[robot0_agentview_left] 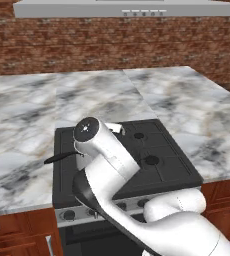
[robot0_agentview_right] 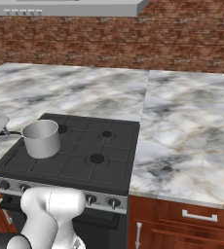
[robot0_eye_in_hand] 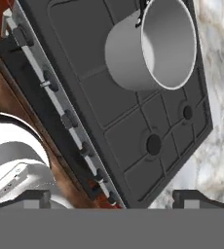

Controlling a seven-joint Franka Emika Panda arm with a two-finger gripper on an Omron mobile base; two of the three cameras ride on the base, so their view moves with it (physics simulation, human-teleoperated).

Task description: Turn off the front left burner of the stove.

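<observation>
In the left base view, the stove [robot0_agentview_left: 159, 165] is seen set into a marbled grey-and-white bench [robot0_agentview_left: 47, 115], below a brick wall [robot0_agentview_left: 112, 45] and a grey range hood [robot0_agentview_left: 112, 7]. Much of the black cooktop is covered by the white arm [robot0_agentview_left: 112, 160], which rises across its left half and across part of the silver control strip; a thin black handle [robot0_agentview_left: 57, 158] sticks out to the left from behind the arm. Two round burner rings are visible on the right side.

In the right base view, the grid-patterned grates are shown plainly. A cylindrical grey metal pot [robot0_agentview_right: 41, 138] stands on the front left part of the stove, over that burner. The row of small dark knobs [robot0_agentview_right: 102, 200] is seen on the strip below, partly hidden at the left by the arm's white body. Reddish wooden cabinets with white handles [robot0_agentview_right: 199, 215] lie under the bench.

In the hand view, the stove is seen tilted, with the open pot at the top and the knob strip [robot0_eye_in_hand: 60, 104] running diagonally. The pincer [robot0_eye_in_hand: 118, 198] is held wide apart above the stove, with nothing between its dark tips.
</observation>
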